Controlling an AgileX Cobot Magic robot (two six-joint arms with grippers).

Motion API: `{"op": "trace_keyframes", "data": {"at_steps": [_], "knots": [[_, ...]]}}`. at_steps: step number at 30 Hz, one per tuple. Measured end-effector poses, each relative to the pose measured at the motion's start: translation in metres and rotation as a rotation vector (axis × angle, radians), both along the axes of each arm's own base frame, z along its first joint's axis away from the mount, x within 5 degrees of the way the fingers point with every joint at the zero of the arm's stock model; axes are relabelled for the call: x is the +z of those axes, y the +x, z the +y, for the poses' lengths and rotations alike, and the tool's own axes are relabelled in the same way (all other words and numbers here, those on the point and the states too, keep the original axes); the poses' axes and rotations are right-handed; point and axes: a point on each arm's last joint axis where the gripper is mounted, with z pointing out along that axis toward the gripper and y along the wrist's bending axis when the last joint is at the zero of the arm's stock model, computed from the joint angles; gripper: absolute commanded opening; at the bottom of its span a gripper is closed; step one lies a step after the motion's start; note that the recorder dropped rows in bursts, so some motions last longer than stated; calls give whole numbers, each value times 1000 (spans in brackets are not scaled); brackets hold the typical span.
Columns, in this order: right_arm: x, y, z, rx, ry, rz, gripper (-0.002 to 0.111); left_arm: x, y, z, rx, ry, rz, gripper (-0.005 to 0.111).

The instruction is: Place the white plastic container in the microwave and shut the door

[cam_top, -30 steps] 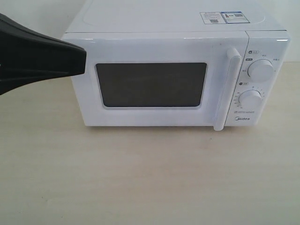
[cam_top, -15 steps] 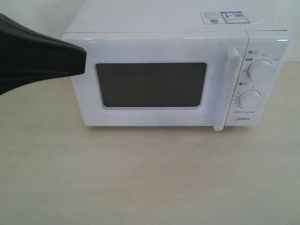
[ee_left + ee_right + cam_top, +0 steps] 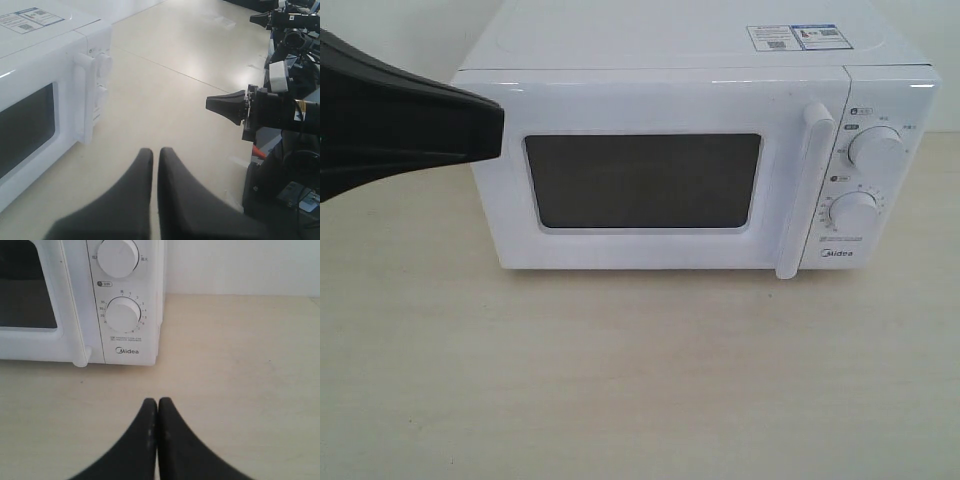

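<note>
— Two grippers and one microwave, is that all? Where is the white plastic container?

— It shows in none of the views. The microwave (image 3: pixel 670 40) stands at the far side of a pale table (image 3: pixel 640 390), its door (image 3: pixel 640 250) shut flush. The window (image 3: pixel 642 180) is dark, so it cannot be told whether the container sits inside. If it does, the task looks finished.

— And the grippers?

— Both are clenched and hold nothing. The left gripper (image 3: pixel 496 128) hangs at the left, level with the microwave's upper left corner. Its wrist view shows the fingertips (image 3: pixel 145 160) pressed nearly together over bare table, clear of the door. The right gripper (image 3: pixel 157 402) hovers over the table on the near side of the two dials (image 3: pixel 122 315), apart from them.

— How would the container handle?

— Judging from the task alone, it is light, thin-walled plastic that gives under a squeeze, and smooth enough to slip. It is best taken across its short sides, just under the top edge, with gentle pressure, and kept level.

— And the door?

— Stiff, and probably hinged on the left. A long upright handle (image 3: pixel 805 190) runs down its right edge beside the dials. That is the place to hook for opening. The flat face beside the handle is the place to push it shut.
</note>
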Motion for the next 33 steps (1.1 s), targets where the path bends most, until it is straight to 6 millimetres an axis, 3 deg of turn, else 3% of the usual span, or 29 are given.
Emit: {"op": "trace_keyframes", "data": {"at_steps": [14,18,22,26,29,33], "knots": [[0,0,0,0,2,-2,0,1,3,2,42,13,-28,4],[0,0,0,0,2,-2,0,12,-6,19,173,30,-117,4],[0,0,0,0,2,-2,0,39,-32,48,401,-36,-288,4],[0,0,0,0,2,-2,0,54,-69,75,611,-96,-474,4],[0,0,0,-1,5,-2,0,46,-99,89,720,-122,-583,4],[0,0,0,-1,5,-2,0,12,-122,101,849,-167,-656,4]]}}
